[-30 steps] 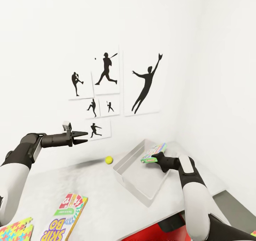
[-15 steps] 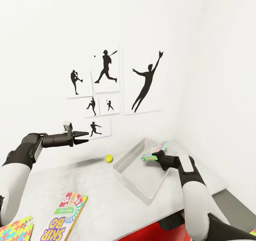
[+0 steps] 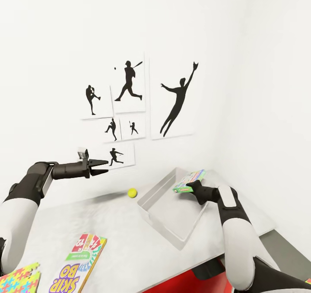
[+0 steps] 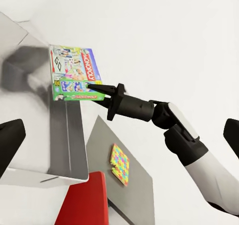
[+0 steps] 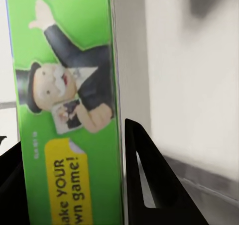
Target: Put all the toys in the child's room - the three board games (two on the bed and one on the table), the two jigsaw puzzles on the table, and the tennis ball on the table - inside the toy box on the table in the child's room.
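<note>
Head camera: I look forward and down over the table [image 3: 108, 228] toward its far corner at the wall.
Left wrist: faces across at my right gripper [image 4: 89, 87], from some way off.
Right wrist: pressed close against the Monopoly box [image 5: 69, 110].
Shared: that box, in all three.
</note>
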{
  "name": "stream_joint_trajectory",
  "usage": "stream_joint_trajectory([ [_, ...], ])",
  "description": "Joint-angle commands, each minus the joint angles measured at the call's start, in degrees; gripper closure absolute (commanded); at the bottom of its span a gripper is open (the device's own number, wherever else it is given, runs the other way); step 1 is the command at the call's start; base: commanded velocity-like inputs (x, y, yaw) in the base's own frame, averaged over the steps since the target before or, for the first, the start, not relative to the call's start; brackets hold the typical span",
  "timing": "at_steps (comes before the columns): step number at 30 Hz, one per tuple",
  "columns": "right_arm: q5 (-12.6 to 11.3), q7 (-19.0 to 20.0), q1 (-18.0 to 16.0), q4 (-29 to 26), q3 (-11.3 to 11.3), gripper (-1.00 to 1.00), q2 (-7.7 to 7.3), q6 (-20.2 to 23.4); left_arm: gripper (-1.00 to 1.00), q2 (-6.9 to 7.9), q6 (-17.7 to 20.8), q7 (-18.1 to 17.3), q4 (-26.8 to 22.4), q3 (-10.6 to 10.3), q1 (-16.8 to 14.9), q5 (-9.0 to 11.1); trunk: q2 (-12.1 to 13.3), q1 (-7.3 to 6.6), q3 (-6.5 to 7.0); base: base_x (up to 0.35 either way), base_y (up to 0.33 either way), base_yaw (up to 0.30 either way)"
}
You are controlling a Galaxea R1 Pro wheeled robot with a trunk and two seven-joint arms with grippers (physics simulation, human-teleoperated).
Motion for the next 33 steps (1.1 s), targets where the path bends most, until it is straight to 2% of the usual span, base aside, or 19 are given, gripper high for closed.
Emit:
stream_joint_trajectory([
  [1, -0.7, -0.6, -0.1, -0.1, -0.2, 1.0, 0.08, 0.2, -1.0, -0.01, 0.6, -0.3, 0.0, 0.1, 0.0, -0.2, -0.1, 0.03, -0.08, 0.0, 0.0, 0.0],
  [17, -0.7, -0.6, -0.1, -0.1, -0.2, 1.0, 0.19, 0.2, -1.0, 0.04, 0.6, -0.3, 0.0, 0.1, 0.0, -0.2, -0.1, 0.03, -0.13, 0.0, 0.0, 0.0],
  [33, -0.7, -0.6, -0.5, 0.0, -0.2, 1.0, 0.27, 0.2, -1.0, 0.07, 0.6, -0.3, 0.0, 0.0, 0.0, -0.3, -0.1, 0.03, -1.16, 0.0, 0.0, 0.058],
])
